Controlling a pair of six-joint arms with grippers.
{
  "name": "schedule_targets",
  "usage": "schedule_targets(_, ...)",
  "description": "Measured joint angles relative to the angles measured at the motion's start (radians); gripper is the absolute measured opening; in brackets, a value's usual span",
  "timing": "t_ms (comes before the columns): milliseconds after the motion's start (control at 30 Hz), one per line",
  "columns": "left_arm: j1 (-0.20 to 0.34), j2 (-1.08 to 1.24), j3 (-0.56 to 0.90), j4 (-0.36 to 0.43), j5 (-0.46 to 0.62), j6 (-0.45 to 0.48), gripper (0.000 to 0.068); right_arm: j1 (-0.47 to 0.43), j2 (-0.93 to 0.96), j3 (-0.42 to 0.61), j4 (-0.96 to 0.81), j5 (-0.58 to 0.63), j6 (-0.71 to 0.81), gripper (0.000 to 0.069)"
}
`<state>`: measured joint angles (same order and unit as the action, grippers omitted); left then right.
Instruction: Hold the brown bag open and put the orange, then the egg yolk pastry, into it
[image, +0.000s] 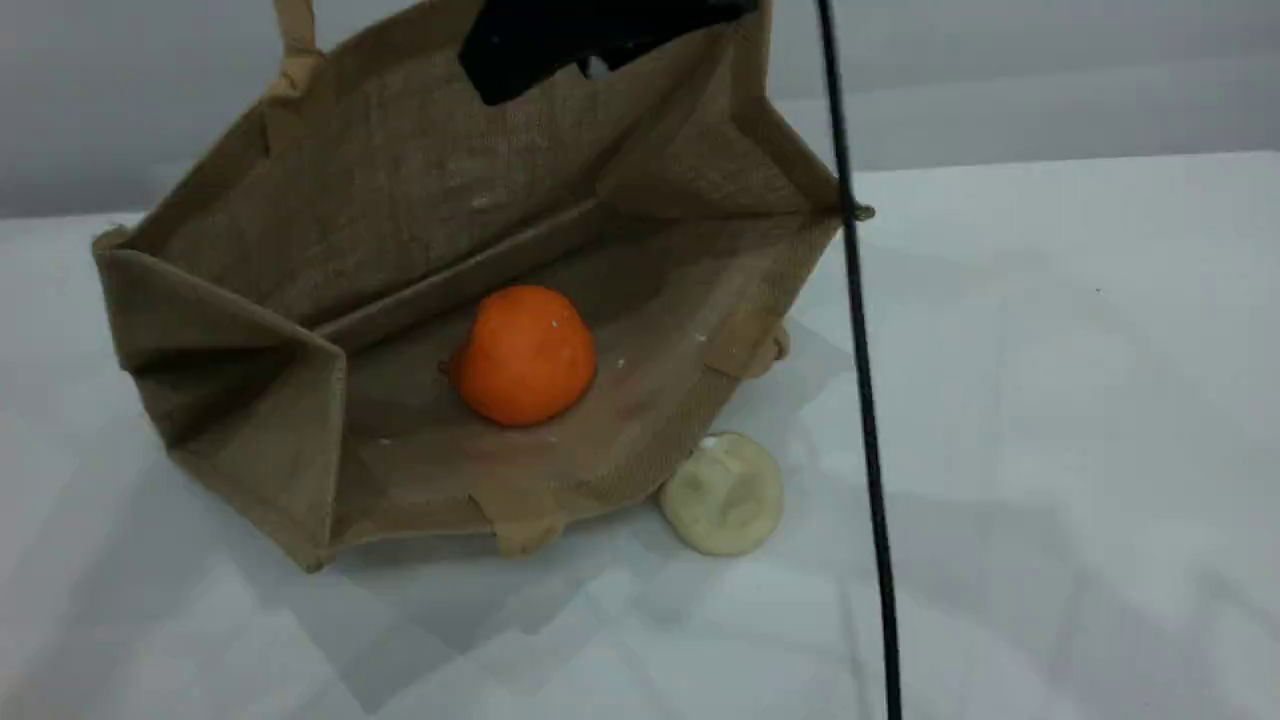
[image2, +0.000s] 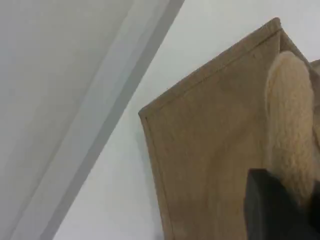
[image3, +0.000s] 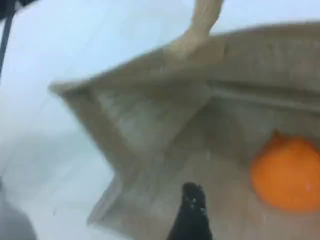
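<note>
White table (image: 1050, 400) carries the brown bag (image: 420, 200) near its far edge, tipped on its side with the mouth gaping. The orange (image: 525, 355) sits inside, and the pastry (image: 722, 493) lies just outside the lower rim. The left gripper (image2: 277, 200) is clamped on the bag's handle (image2: 290, 125). The right gripper (image3: 192, 210) hovers over the bag, and its jaws are wide apart.

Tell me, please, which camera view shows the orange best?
The scene view: the orange lies whole and sharp inside the brown bag. The right wrist view shows it blurred, near the right edge. The left wrist view shows none of it.
</note>
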<state>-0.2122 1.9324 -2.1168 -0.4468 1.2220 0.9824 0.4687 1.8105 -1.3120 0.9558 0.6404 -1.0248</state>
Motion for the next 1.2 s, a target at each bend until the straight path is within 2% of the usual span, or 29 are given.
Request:
schedule_targets(267,0.000,0.000,0.000,0.000,-0.001,0.001,0.0086,0.000,-0.065,0.000,-0.446,0.211,0.410,0.0523)
schedule_targets(400,0.000,0.000,0.000,0.000,-0.001,0.001,0.0086,0.000,-0.065,0.000,-0.629,0.308,0.565,0.0523)
schedule_targets(467,0.000,0.000,0.000,0.000,-0.001,0.001,0.0086,0.000,-0.065,0.000,-0.683,0.318,0.613,0.0523)
schedule_targets(700,0.000,0.000,0.000,0.000,-0.001,0.001,0.0086,0.000,-0.047,0.029,-0.707,0.213,0.657,0.0523)
schedule_targets(1200,0.000,0.000,0.000,0.000,-0.001,0.000,0.0086,0.001,0.149,0.042,-0.635,0.078,0.708,0.0523)
